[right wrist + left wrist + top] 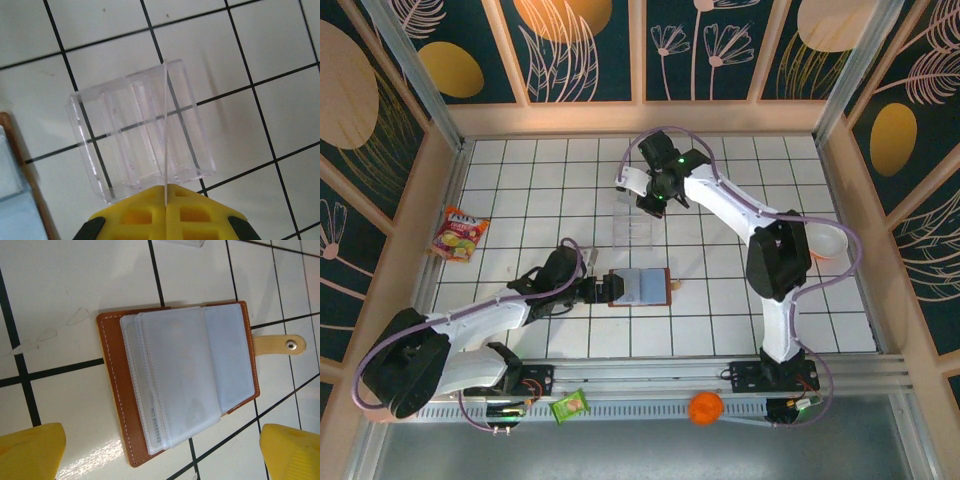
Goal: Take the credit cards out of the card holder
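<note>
The card holder [642, 287] lies open on the tiles, a brown leather wallet [112, 390] with a tan clasp tab [280, 344] and clear sleeves. A pale credit card [156, 416] with printed digits sits in one sleeve. My left gripper [607, 290] is open at the wallet's left edge, its yellow fingertips [30, 452] spread wide on either side, holding nothing. My right gripper [660, 195] hangs over the clear plastic tray [635, 228], shut on a thin credit card [164, 130] seen edge-on, which stands upright above the tray's slots [85, 145].
A snack packet [460, 234] lies by the left wall. At the near rail there are a green packet [570, 405] and an orange object [705, 408]. A white bowl [828, 243] sits at the right. Wooden walls enclose the tiled table.
</note>
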Controlling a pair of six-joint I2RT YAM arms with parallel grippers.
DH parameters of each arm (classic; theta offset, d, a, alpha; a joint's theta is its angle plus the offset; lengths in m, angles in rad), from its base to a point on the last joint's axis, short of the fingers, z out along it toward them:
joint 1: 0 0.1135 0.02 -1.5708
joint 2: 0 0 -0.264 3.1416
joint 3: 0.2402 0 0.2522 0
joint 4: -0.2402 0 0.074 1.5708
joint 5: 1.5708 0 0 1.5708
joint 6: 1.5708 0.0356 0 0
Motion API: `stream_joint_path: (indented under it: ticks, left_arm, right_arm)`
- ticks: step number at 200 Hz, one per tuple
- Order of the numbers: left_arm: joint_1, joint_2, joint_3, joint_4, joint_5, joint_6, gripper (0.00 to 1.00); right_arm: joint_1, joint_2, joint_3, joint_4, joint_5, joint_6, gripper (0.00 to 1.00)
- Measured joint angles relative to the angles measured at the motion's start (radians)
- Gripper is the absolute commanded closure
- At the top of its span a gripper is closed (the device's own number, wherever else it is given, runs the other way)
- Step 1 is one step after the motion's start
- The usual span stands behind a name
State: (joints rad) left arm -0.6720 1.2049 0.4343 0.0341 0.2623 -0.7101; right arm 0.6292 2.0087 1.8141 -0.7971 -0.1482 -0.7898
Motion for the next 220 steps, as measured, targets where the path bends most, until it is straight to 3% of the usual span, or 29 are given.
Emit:
stream_joint_path:
  ticks: [96, 204, 220]
  left_arm:
    - [0.014, 0.112, 0.045, -0.026, 0.018, 0.000, 0.01]
    - [0.018, 0.120, 0.050, -0.031, 0.019, 0.000, 0.01]
    - [0.019, 0.120, 0.050, -0.031, 0.021, 0.000, 0.01]
  right_arm:
    - [-0.009, 0.076, 0.006, 0.069, 0.070, -0.141, 1.00]
    - [-0.008, 0.108, 0.005, 0.104, 0.042, -0.174, 1.00]
    - [-0.008, 0.109, 0.005, 0.106, 0.043, -0.172, 0.84]
